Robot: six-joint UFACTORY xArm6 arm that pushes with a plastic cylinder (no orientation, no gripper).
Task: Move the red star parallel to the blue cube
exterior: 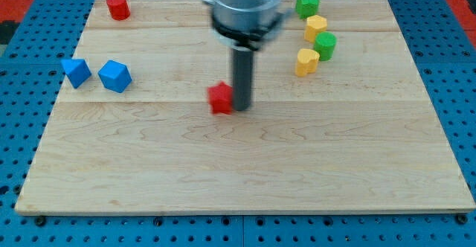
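Note:
The red star [220, 98] lies near the middle of the wooden board. My tip [242, 108] is right beside it, on the star's right side, touching or almost touching it. The blue cube [114, 76] sits at the view's left, a little higher in the view than the star and well apart from it. The dark rod rises from the tip to the grey arm body at the view's top.
A blue triangular block [76, 72] sits left of the blue cube. A red cylinder [117, 7] is at the top left. At the top right stand a green star [306, 4], two yellow blocks [315, 27] [306, 61] and a green block [325, 45].

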